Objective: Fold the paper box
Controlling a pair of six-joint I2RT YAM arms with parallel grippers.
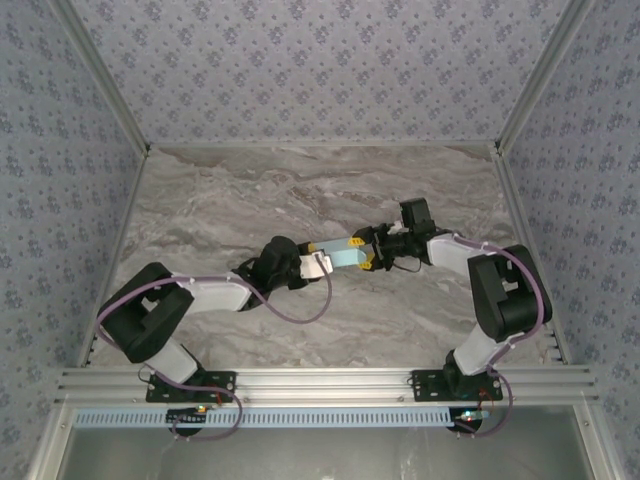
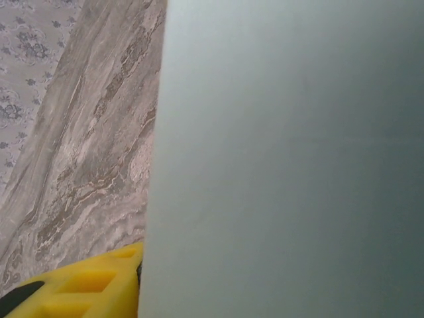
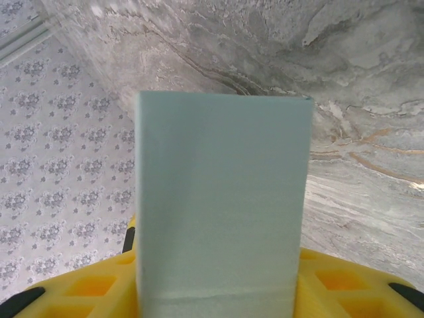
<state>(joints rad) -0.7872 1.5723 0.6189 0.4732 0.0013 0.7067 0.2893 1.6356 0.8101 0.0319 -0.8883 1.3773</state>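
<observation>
Pale blue paper box [image 1: 338, 257] lies lengthwise between the right hand [image 1: 361, 254], seemingly clamped on its end, and the left hand [image 1: 317, 263], whose grip I cannot tell.

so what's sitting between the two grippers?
The paper box, spanning from left gripper to right gripper in the top view. Right wrist view: it sits between the fingers.

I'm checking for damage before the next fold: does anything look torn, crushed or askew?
Nothing stands out. The paper box spans between the left pincer and right pincer; in the right wrist view its face is smooth, edges straight, no tears or crushed corners visible.
</observation>
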